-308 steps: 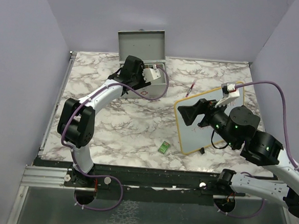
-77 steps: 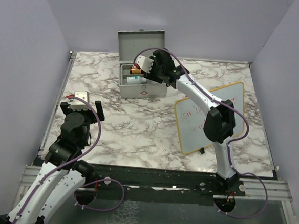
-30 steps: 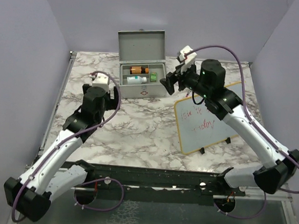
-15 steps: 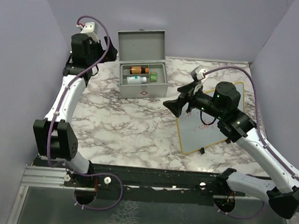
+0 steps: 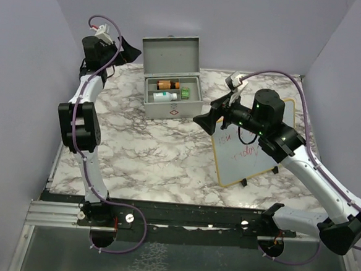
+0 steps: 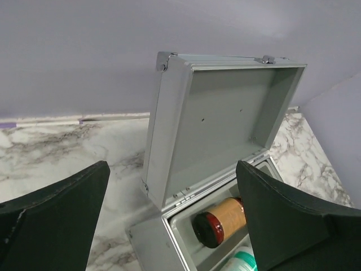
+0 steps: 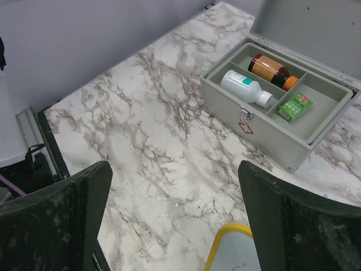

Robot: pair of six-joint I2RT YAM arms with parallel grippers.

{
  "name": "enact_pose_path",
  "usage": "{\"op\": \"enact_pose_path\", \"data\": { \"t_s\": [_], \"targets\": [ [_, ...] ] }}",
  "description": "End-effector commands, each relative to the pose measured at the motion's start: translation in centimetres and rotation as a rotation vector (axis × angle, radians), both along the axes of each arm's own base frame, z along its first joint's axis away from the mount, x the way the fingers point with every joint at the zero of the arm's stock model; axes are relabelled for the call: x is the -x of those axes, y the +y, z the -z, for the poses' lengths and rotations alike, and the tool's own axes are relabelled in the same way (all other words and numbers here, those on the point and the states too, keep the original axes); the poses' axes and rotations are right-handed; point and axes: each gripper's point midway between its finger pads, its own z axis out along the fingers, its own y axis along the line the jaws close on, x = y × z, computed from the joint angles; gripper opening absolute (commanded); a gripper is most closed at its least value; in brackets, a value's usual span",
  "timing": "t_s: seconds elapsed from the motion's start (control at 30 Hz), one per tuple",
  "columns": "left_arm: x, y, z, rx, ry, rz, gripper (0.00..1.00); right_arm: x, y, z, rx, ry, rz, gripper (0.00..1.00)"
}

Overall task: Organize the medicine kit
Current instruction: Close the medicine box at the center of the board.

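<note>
Medicine kit (image 5: 173, 110) open; right wrist, not left, shows green packet (image 7: 295, 106); left pincer (image 5: 132, 51), right pincer (image 5: 201, 121) released.

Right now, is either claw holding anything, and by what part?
Nothing held. The left claw and right claw are both open and empty.

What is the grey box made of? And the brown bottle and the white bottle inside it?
The medicine kit looks like metal with a dull grey finish: thin flat walls, shiny corner fittings and a latch. The brown bottle looks like glossy amber plastic or glass; I cannot tell which. The white bottle seems matte plastic, solid white with a white cap.
</note>
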Motion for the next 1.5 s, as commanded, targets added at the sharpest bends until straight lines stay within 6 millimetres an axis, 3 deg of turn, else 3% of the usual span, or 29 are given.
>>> {"op": "enact_pose_path", "data": {
  "t_s": [0.0,0.07,0.17,0.27,0.37,0.73,0.9,1.1,1.47],
  "targets": [
    [-1.9,-1.0,-2.4,-0.009,-0.142,0.075,0.87,-0.3,0.4,0.4,0.03,0.053,-0.002,1.0],
    [-3.1,0.8,-1.5,0.006,-0.114,-0.036,0.73,-0.5,0.5,0.4,0.026,0.055,0.0,1.0],
    [-4.4,2.9,-0.3,0.039,-0.076,-0.167,0.62,-0.8,0.8,0.4,0.016,0.062,0.004,1.0],
    [-5.5,3.3,0.9,0.062,-0.057,-0.195,0.41,-0.7,1.0,0.5,0.017,0.082,-0.003,1.0],
    [-6.5,2.8,2.2,0.09,-0.04,-0.166,0.32,-0.7,1.0,0.6,0.027,0.101,-0.002,1.0],
    [-9.0,1.4,6.3,0.15,0.003,-0.084,0.31,-0.2,2.0,0.3,-0.009,0.175,-0.036,1.0],
    [-9.2,-0.8,6.3,0.141,-0.02,0.006,0.31,-0.6,2.4,0.8,0.018,0.204,-0.041,1.0],
    [-8.4,-4.9,6.4,0.138,-0.035,0.144,0.33,-0.7,2.9,0.8,0.011,0.217,-0.058,1.0],
    [-7.0,-6.7,4.1,0.197,-0.074,0.29,0.38,-1.6,2.1,2.3,0.041,0.257,0.024,1.0]
  ]
}}
